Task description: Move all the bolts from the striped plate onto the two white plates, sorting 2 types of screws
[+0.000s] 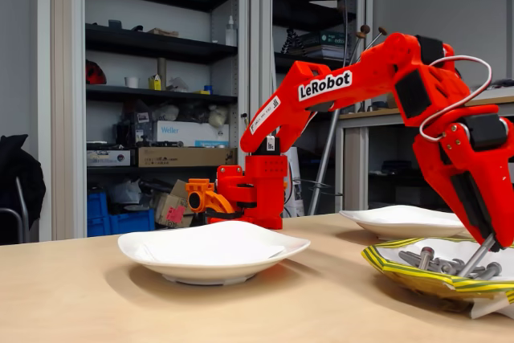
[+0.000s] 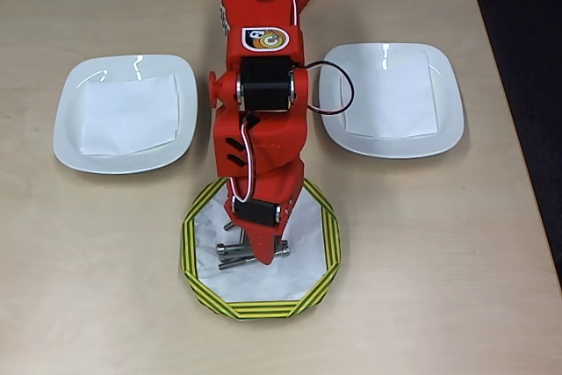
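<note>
Tabletop: arm [image 2: 262, 111] bowed (over bolts [image 2: 230, 252]).

A fixed view sits low at the table [image 1: 96, 295] edge, looking level across it toward shelving [image 1: 152, 46]; the overhead view looks straight down. Both share the striped plate [image 1: 385, 267], the two white plates [image 2: 123, 111] and the red arm [image 2: 263, 111].

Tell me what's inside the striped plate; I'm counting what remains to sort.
Several grey bolts lie clustered in the striped plate, on its white centre. The gripper hangs over them and covers part of the pile, so no exact count is possible.
</note>
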{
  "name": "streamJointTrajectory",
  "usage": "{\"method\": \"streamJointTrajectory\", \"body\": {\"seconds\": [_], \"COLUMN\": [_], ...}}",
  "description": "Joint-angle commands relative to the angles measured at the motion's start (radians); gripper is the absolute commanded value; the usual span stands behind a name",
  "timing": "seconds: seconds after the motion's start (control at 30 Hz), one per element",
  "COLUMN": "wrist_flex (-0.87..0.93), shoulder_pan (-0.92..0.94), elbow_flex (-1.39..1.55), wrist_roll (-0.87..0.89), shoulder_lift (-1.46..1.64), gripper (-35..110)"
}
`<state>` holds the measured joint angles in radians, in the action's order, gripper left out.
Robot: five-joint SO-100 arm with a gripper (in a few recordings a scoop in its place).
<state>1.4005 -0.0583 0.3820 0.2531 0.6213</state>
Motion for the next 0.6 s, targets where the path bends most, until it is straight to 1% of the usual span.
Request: {"method": "streamJointTrajectory", "body": {"seconds": [0.0, 0.2, 0.4, 0.57], "wrist_flex": [0.078, 0.084, 0.067, 0.08], "shoulder_pan": [0.009, 0.017, 0.052, 0.121], "elbow_flex": [-0.169, -0.023, 0.281, 0.43], "wrist_roll": [-0.009, -0.02, -0.02, -0.049], "shoulder_lift": [0.003, 0.147, 0.387, 0.531], "gripper": [0, 0, 0, 0]}}
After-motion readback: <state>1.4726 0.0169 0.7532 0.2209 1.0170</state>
